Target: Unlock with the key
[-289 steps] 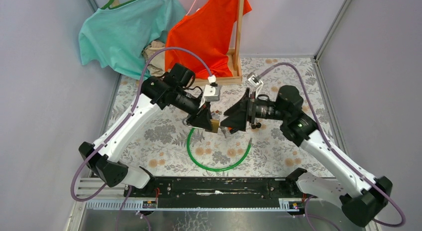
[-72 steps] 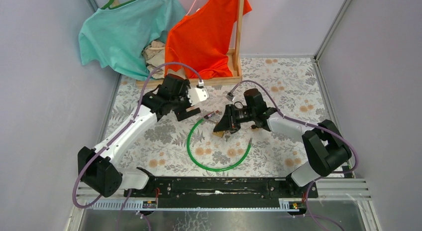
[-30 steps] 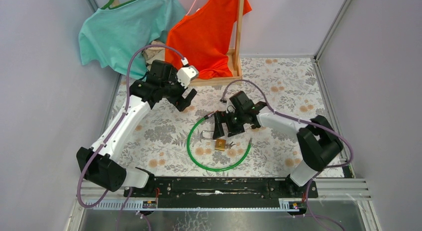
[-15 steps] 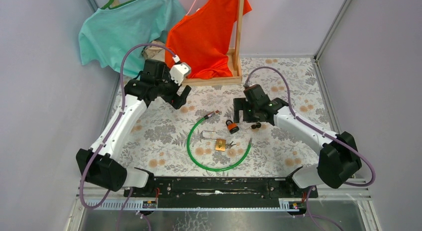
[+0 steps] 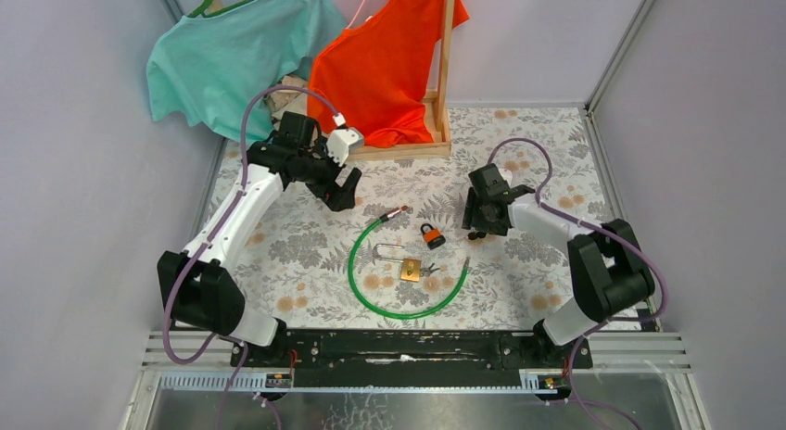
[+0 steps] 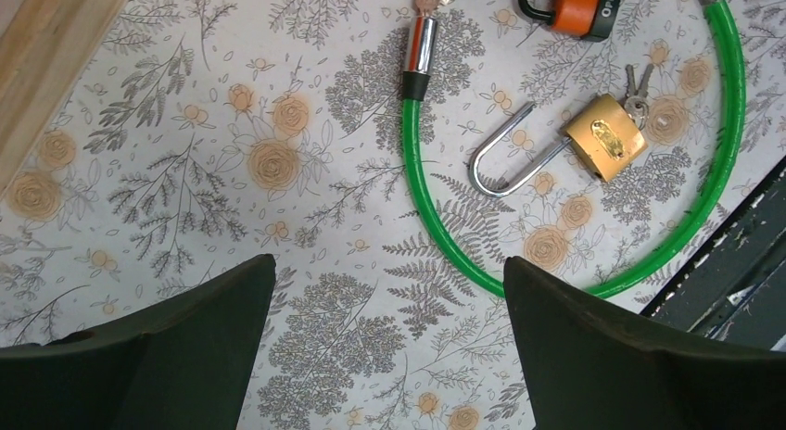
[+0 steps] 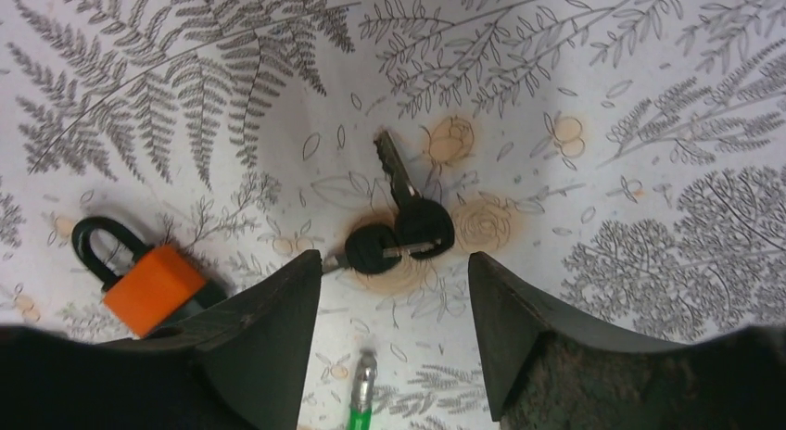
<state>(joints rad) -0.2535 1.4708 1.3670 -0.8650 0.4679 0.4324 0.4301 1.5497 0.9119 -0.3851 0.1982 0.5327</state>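
Brass padlock [image 6: 607, 139] is lying in the right half of the left wrist view, inside the loop of the green cable [image 6: 410, 152]. Its steel shackle [image 6: 528, 173] is showing one leg free of the body, so I am reading this lock as already opened. Its small key bunch [image 6: 634, 85] is sitting tight against the upper right of the body; whether a key is actually in the keyway is too small to tell.

Above it, at the top edge of that frame, the orange padlock [image 6: 576, 4] is lying with its black shackle apparently seated in the body. In the right wrist view the same orange lock is showing at the lower left, and a pair of black-headed keys [image 7: 400, 233] is lying loose at the centre of the floral tablecloth [image 7: 602, 96], apart from it.

The right gripper [image 7: 389, 296] is hovering over those keys with its fingers partly open and nothing between them. The left gripper [image 6: 389, 291] is gaping and likewise carrying nothing, hanging over bare cloth at the upper left of the cable loop.

As a judgement, the brass lock is looking done. If the orange one is part of the job, it and the black keys are waiting to be picked up.
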